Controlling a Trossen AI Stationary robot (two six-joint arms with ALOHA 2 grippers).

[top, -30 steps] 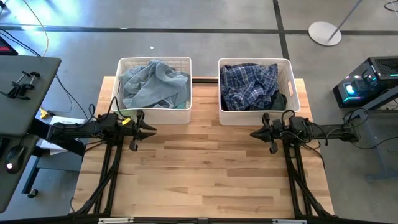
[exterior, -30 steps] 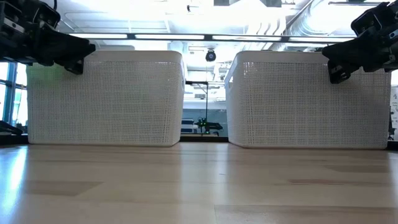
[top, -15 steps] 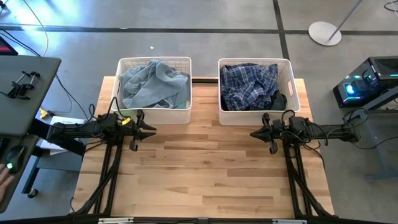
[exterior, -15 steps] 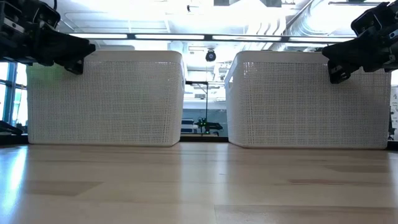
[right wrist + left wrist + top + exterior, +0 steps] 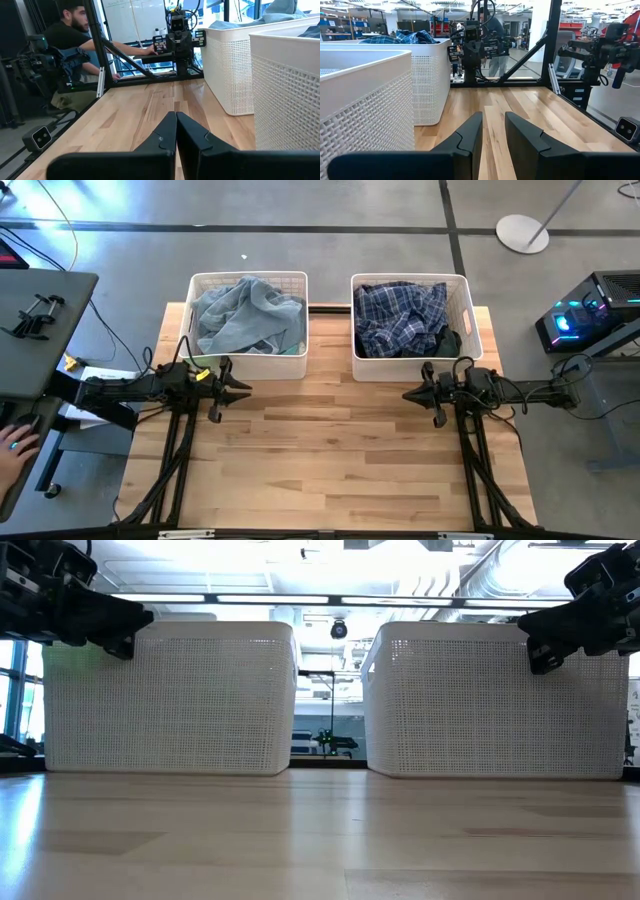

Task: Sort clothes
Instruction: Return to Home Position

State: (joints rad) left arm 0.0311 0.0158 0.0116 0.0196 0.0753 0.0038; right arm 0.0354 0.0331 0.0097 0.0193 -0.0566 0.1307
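A grey-blue garment (image 5: 245, 315) lies heaped in the left white basket (image 5: 248, 277), with a bit of teal cloth (image 5: 291, 350) at its near edge. A navy-white plaid garment (image 5: 402, 315) lies in the right white basket (image 5: 410, 277), with black cloth (image 5: 450, 340) at its near right corner. My left gripper (image 5: 248, 387) hovers in front of the left basket, pointing toward the table's right. It is narrowly open and empty, as the left wrist view (image 5: 493, 125) shows. My right gripper (image 5: 408, 394) hovers in front of the right basket, pointing toward the table's left. It is shut and empty (image 5: 176, 116).
Both baskets stand at the table's far edge with a gap between them (image 5: 330, 740). The bare wooden tabletop (image 5: 330, 460) stretches from the grippers to the near edge. A person sits beyond the table's left side (image 5: 75, 40), with a hand (image 5: 15, 448) on a side desk.
Both arms have kept still. A person's hand has come into the high view at the left edge, beside the table.
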